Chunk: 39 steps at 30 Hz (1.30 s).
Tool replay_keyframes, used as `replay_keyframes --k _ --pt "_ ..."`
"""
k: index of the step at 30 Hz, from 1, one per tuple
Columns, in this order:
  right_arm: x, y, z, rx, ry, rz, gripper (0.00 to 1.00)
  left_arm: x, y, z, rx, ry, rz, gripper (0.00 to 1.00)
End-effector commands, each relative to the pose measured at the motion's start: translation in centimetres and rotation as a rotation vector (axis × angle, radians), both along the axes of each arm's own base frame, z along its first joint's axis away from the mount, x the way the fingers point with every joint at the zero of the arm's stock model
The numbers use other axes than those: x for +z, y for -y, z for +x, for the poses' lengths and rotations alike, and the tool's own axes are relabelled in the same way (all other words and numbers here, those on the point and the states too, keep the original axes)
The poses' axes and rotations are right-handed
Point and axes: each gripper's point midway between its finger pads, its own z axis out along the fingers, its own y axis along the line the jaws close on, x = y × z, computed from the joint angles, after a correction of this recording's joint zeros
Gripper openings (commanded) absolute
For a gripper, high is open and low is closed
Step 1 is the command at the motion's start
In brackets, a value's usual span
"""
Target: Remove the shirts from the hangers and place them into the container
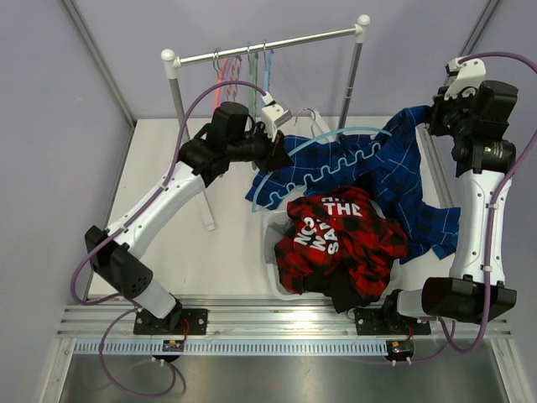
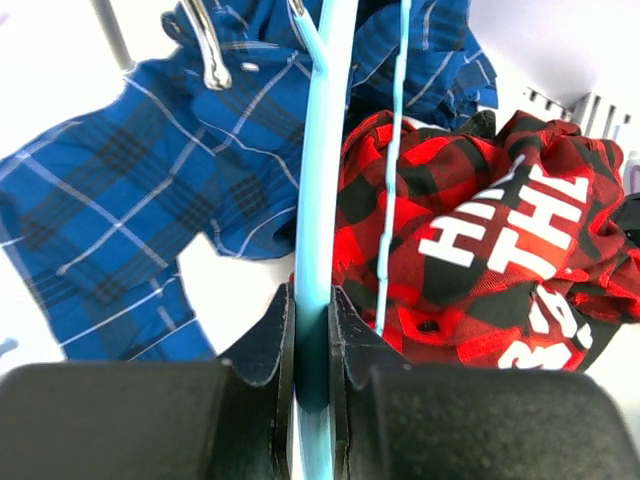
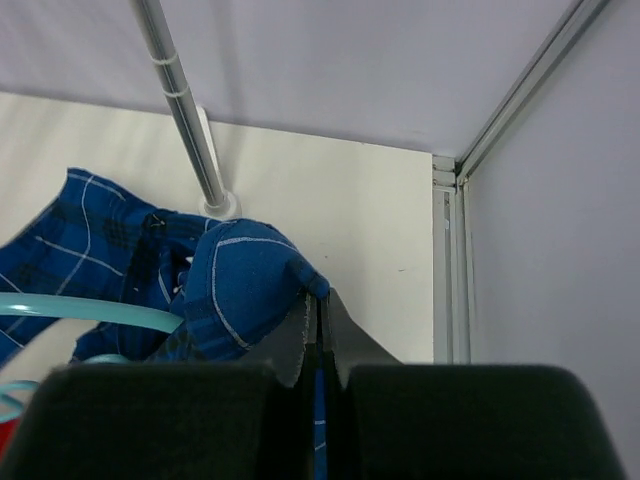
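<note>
Left gripper (image 2: 312,300): clamped on the teal hanger (image 2: 322,150) by its bar, bracing it above the table. Right gripper (image 3: 316,305): pinched shut on a fold of the blue plaid shirt (image 3: 240,280), apparently to drag it off that hanger. That shirt hung draped beside the white basket (image 1: 273,231), not in it. Red-and-black plaid shirt (image 1: 344,243): lay heaped in the basket. Surface: pale tabletop (image 1: 185,252). Room: grey walls; a rail (image 1: 277,42) behind carried spare hangers (image 1: 243,71).
</note>
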Motion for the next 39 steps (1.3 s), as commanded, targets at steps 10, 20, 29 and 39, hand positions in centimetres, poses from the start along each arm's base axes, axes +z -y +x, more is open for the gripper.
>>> replay_keyframes --k 10,20,29,39 --pt "-6.4 -1.4 0.3 0.202 -0.126 -0.104 0.00 7.1 -6.3 -2.1 0.159 0.296 0.016 0.00" --pt "-10.2 -3.8 -1.8 0.443 -0.239 -0.116 0.00 8.0 -6.9 -1.5 0.203 0.328 0.025 0.00" --pt "-14.1 -6.0 -4.0 0.647 -0.364 -0.072 0.14 10.2 -6.5 -2.0 0.171 0.373 -0.007 0.00" --pt "-5.2 -7.2 -8.3 0.728 -0.177 -0.283 0.77 8.6 -6.1 -2.3 0.123 0.355 0.085 0.00"
